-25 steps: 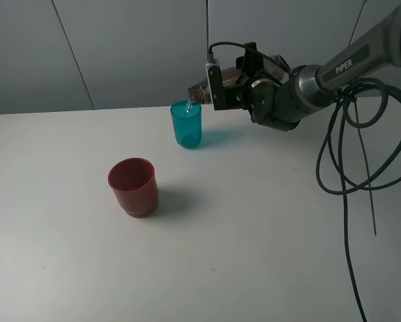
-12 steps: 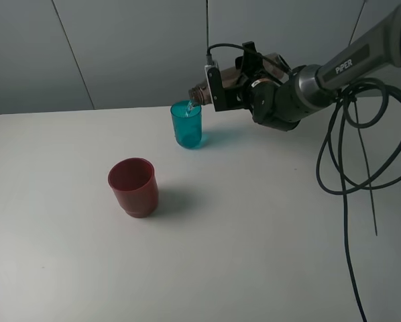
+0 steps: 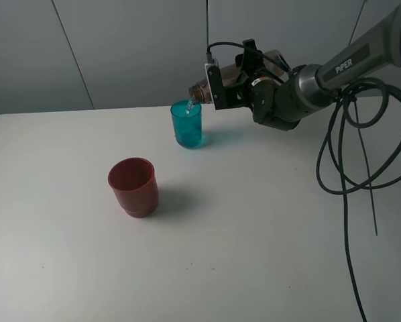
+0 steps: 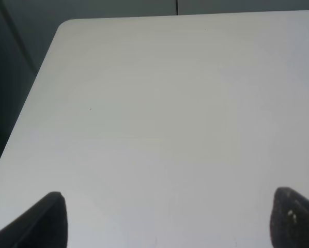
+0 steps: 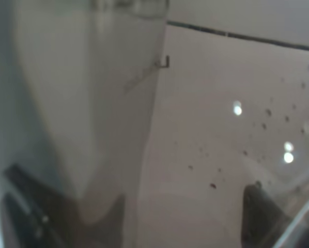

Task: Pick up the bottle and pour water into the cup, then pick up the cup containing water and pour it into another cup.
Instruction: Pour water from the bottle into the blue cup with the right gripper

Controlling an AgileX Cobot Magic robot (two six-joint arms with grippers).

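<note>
Bottle (image 3: 198, 92), tall, slim, of transparent grey-brown tinted plastic, lies tipped to near horizontal in the upper centre of the exterior high view, with its open neck pointing to the frame's left. Only the neck and shoulder show clearly; the body is largely hidden behind the right gripper (image 3: 217, 84) and the black wrist housing, with a short stretch visible above the housing. The right gripper is clamped on the bottle; its pale-edged wrist camera crosses the near side of the bottle and the dark fingers are farther back along it. The bottle mouth sits just above the rim of the small translucent teal-blue plastic tumbler (image 3: 187, 127), which stands upright on the white table (image 3: 254, 241) in the upper centre. A thin pale streak runs from the mouth to the rim; the liquid level inside the tumbler cannot be read. The squat opaque dark-red plastic cup (image 3: 133, 186) stands upright left of centre, well apart from the tumbler. Black cables (image 3: 348, 168) hang in loops at the right of the frame. The right wrist view is blurred: the clear bottle wall with dark specks fills it. The left gripper (image 4: 170, 222) appears only in the left wrist view, its two dark fingertips wide apart with bare table between them.
</note>
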